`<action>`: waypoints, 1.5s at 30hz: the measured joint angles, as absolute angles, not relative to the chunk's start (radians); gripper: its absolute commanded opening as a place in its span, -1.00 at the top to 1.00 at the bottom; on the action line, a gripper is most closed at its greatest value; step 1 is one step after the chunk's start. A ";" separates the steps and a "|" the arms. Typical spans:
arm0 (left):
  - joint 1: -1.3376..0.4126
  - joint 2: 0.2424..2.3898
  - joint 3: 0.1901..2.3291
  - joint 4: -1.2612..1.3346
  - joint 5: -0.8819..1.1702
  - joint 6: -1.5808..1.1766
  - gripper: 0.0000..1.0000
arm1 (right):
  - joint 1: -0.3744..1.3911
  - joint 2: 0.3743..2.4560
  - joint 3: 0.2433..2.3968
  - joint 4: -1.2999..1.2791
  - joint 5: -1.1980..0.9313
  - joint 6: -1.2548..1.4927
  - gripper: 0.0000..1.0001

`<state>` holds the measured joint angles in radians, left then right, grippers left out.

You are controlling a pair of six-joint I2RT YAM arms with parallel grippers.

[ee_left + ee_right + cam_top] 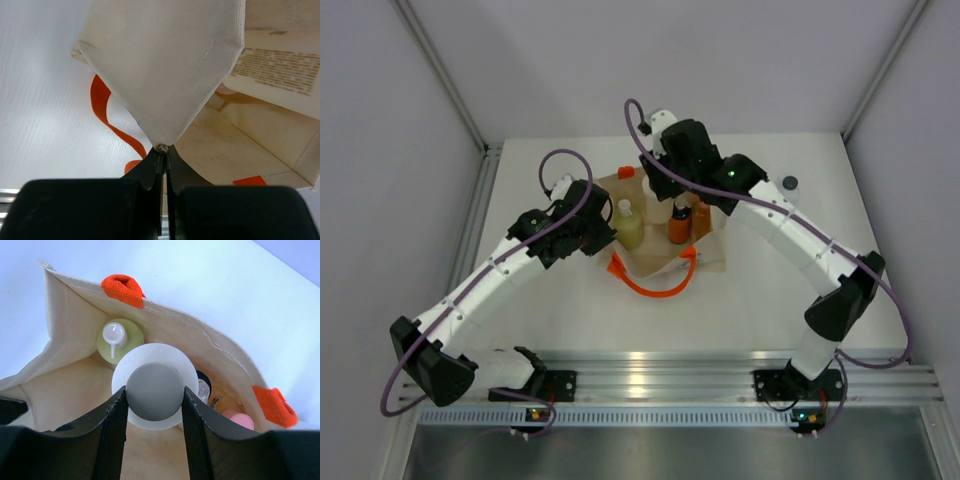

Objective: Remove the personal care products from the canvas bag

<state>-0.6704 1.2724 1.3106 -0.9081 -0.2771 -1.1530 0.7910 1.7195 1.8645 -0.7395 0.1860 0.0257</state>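
At the middle of the white counter (570,310) sits the beige canvas bag (715,255), its mouth open upward and one orange handle (655,285) lying in a loop on the counter at its near side. The left claw (161,152) is pressed together on a stitched corner of the bag's rim, pinching the cloth at the bag's left side. The right claw (155,392) reaches over the mouth from the far right and is clamped on a white bottle with a grey cap (152,354), one finger on each side of the cap. From the right wrist view this bottle sits within the outline of the bag's opening; whether its base rests on the bag's floor cannot be told. Just beside it to the left inside the bag stands a pale yellow-green bottle (134,332) with a white pump top. On its other side a dark cap (203,379) shows, partly hidden, and further on a pink cap (241,420) near the bag's wall. From above, an orange bottle (679,230) shows inside the bag near the right claw. Outside the bag, a small pale bottle with a dark top (790,187) stands alone on the counter to the right of the right arm, well apart from the bag.
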 measured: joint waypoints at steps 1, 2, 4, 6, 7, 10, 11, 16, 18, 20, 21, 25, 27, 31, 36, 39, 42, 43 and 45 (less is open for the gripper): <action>-0.670 1.272 1.311 -0.908 -0.277 -1.153 1.00 | 0.792 1.714 1.883 -0.756 0.188 0.025 1.00; -0.670 1.272 1.311 -0.908 -0.278 -1.153 1.00 | 0.793 1.710 1.903 -0.770 0.191 0.025 1.00; -0.670 1.272 1.311 -0.908 -0.277 -1.153 1.00 | 0.795 1.697 1.934 -0.784 0.196 0.024 1.00; -0.670 1.273 1.311 -0.908 -0.277 -1.153 1.00 | 0.797 1.677 1.959 -0.801 0.201 0.022 1.00; -0.670 1.274 1.311 -0.907 -0.277 -1.153 1.00 | 0.797 1.667 1.972 -0.813 0.205 0.021 1.00; -0.670 1.274 1.311 -0.905 -0.276 -1.153 1.00 | 0.798 1.636 2.009 -0.833 0.221 0.019 1.00; -0.670 1.275 1.311 -0.905 -0.276 -1.153 1.00 | 0.798 1.625 2.021 -0.838 0.228 0.018 1.00; -0.670 1.276 1.311 -0.904 -0.274 -1.152 1.00 | 0.798 1.578 2.065 -0.861 0.277 0.019 1.00; -0.670 1.277 1.311 -0.901 -0.273 -1.152 1.00 | 0.796 1.563 2.085 -0.880 0.304 0.019 1.00; -0.670 1.279 1.311 -0.899 -0.272 -1.151 1.00 | 0.785 1.553 2.111 -0.899 0.329 0.019 1.00; -0.670 1.279 1.311 -0.898 -0.271 -1.150 1.00 | 0.778 1.545 2.118 -0.905 0.339 0.020 1.00; -0.670 1.279 1.311 -0.898 -0.270 -1.149 1.00 | 0.693 1.498 2.121 -0.933 0.346 0.033 1.00; -0.670 1.279 1.311 -0.898 -0.270 -1.148 1.00 | 0.629 1.469 2.112 -0.942 0.348 0.043 1.00; -0.670 1.279 1.311 -0.898 -0.268 -1.143 1.00 | 0.510 1.383 2.038 -0.946 0.368 0.046 1.00; -0.670 1.282 1.311 -0.893 -0.261 -1.135 1.00 | 0.395 1.271 1.858 -0.915 0.362 0.054 1.00; -0.670 1.284 1.311 -0.889 -0.257 -1.130 1.00 | 0.307 1.208 1.702 -0.887 0.324 0.068 1.00; -0.670 1.285 1.312 -0.890 -0.253 -1.125 1.00 | 0.210 1.143 1.507 -0.820 0.270 0.080 1.00; -0.670 1.286 1.314 -0.890 -0.252 -1.123 1.00 | 0.184 1.125 1.443 -0.791 0.256 0.081 1.00; -0.670 1.286 1.315 -0.890 -0.252 -1.122 1.00 | 0.144 1.097 1.331 -0.738 0.227 0.085 1.00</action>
<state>-0.6701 1.2858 1.3148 -0.8902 -0.2520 -1.1217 0.1444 1.0969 1.3308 -0.7380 0.2272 0.0849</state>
